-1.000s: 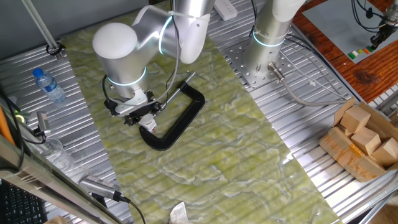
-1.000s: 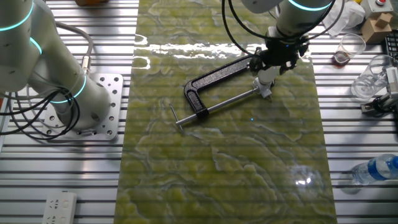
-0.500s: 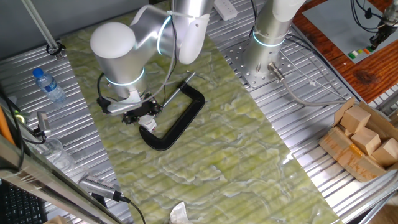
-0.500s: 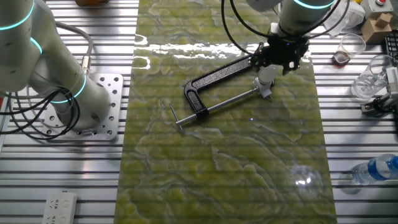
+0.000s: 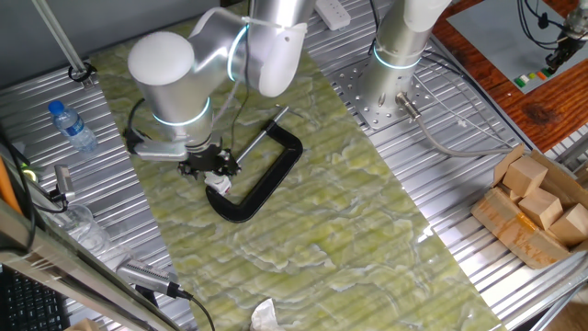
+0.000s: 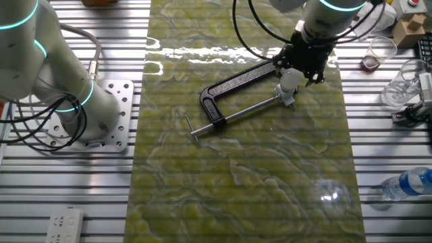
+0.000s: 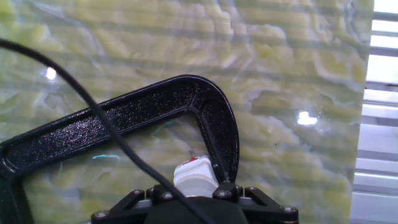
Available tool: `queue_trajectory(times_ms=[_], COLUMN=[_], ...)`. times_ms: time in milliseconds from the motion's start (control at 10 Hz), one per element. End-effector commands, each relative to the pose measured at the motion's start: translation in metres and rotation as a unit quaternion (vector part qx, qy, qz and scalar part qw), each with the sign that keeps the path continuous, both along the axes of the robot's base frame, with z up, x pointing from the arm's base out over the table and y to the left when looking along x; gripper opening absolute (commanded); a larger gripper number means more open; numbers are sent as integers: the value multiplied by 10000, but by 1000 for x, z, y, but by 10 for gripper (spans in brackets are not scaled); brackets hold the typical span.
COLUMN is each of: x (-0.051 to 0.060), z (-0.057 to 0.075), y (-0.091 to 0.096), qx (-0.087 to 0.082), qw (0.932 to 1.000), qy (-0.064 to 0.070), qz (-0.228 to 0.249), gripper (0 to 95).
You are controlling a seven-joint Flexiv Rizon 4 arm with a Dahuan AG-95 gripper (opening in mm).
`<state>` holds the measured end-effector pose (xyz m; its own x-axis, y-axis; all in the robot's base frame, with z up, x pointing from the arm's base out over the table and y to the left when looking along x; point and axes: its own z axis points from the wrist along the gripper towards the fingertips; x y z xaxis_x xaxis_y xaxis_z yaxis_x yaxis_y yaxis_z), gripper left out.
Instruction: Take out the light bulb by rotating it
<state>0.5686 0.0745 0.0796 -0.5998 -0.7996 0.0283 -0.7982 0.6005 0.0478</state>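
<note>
Green marbled surface [image 5: 367,230] on slatted metal bench, second arm base at the side. Black C-clamp [image 6: 233,84] lies flat; the light bulb [image 6: 289,79] stands in its jaw end, white base down by the screw tip. Pincer [image 6: 302,66] sits right over the bulb top, open, not gripping it; hand view shows only the bulb's base [image 7: 194,177] under the pincer body, fingers hidden. Since a second ago the wrist has swung round: the side bracket has rotated while bulb and clamp stayed put. Reads as mid-unscrew, bulb not yet free.
</note>
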Motion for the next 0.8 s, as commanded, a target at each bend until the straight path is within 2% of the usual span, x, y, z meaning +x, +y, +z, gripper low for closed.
queue_trajectory(times_ms=[100,200,400,800], x=[0,1,0,-1], z=[1,1,0,-1], y=[-5,-7,-8,-9], qx=[-8,18,56,72], qw=[9672,9599,9516,9445], qy=[191,241,326,383], qz=[-2535,-2792,-3056,-3263], gripper=[760,760,760,760])
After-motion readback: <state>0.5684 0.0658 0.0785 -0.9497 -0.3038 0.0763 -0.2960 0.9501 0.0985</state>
